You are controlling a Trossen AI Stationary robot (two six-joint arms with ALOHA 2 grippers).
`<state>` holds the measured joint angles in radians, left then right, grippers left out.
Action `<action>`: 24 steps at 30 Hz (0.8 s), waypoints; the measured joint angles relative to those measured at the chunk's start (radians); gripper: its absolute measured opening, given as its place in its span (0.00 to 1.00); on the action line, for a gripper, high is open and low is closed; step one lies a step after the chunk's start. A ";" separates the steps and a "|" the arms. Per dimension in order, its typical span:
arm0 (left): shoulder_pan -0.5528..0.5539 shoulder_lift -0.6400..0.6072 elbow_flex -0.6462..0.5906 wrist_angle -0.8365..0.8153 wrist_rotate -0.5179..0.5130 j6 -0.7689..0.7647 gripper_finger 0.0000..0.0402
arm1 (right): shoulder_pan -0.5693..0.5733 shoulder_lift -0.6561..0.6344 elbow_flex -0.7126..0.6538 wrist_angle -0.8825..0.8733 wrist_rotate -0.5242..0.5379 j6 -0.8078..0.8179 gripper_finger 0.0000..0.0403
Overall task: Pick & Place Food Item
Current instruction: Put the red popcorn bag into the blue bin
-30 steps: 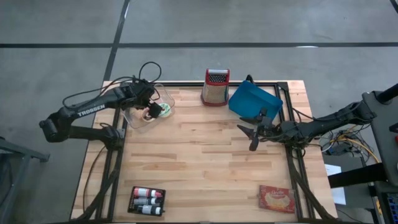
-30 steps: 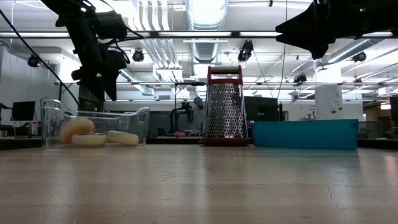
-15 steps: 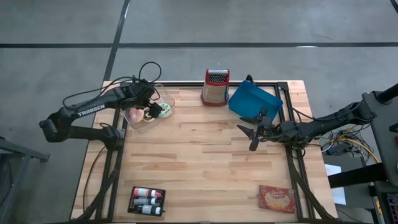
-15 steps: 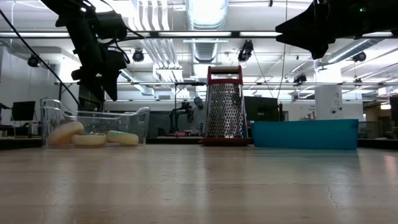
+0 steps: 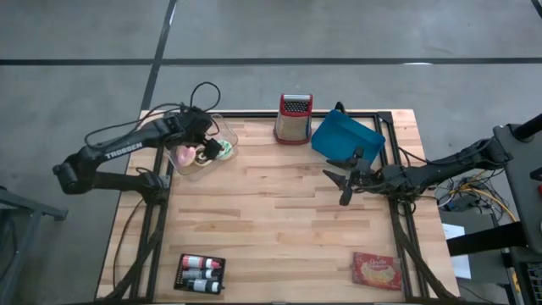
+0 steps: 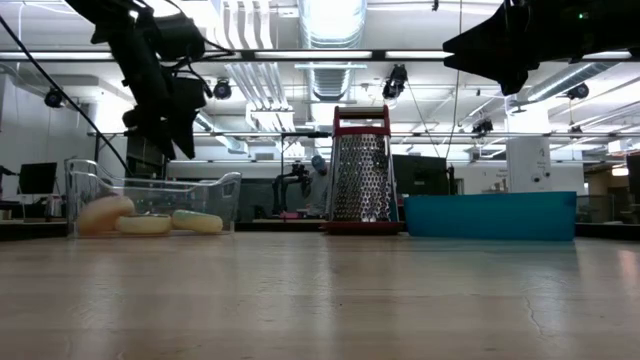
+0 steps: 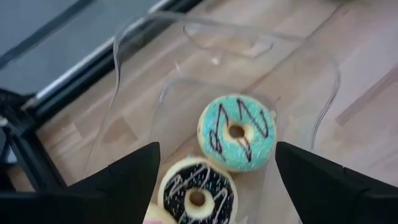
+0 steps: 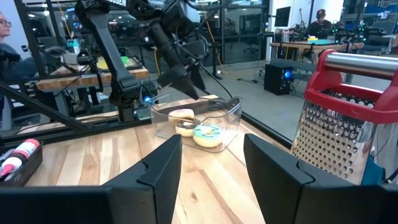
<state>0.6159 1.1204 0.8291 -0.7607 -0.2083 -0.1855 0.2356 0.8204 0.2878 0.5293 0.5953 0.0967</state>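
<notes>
A clear plastic container (image 5: pixel 227 135) stands at the table's far left. Three donuts lie on its floor: a teal one (image 7: pixel 236 132), a chocolate one (image 7: pixel 198 198) and a pink one (image 5: pixel 182 156). The pink one shows tan in the low view (image 6: pixel 103 213). My left gripper (image 5: pixel 201 141) hangs open just above the container, pointing steeply down, its fingers (image 7: pixel 127 177) wide apart and holding nothing. My right gripper (image 5: pixel 343 182) hovers open and level over the table's right half, also holding nothing.
A red-framed box grater (image 5: pixel 293 119) stands at the far edge's middle, and a blue bin (image 5: pixel 347 137) lies to its right. A black tray of tubes (image 5: pixel 201 273) sits near the front left. A red snack packet (image 5: pixel 377 271) lies at the front right. Bare wood lies between.
The pink donut has dropped from a raised, tilted pose inside the container and now leans at the container's left end. My left gripper has stayed above the container. My right arm has kept still.
</notes>
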 joint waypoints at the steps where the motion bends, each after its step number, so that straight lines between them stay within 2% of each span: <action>1: 0.000 -0.003 0.000 0.014 0.000 0.001 0.81 | 0.000 0.000 0.000 0.000 0.000 0.000 0.42; 8: 0.000 -0.021 0.000 0.094 0.008 0.003 0.81 | 0.000 0.000 0.000 0.000 0.000 0.000 0.42; 21: -0.001 -0.026 0.000 0.097 0.010 -0.007 0.81 | -0.001 0.000 0.000 0.000 0.000 -0.015 0.42; 24: -0.009 -0.026 0.000 0.144 0.019 0.020 0.81 | -0.002 0.000 0.000 0.003 0.003 -0.027 0.42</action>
<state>0.6068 1.0940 0.8291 -0.6165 -0.1893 -0.1650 0.2331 0.8207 0.2874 0.5322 0.5982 0.0698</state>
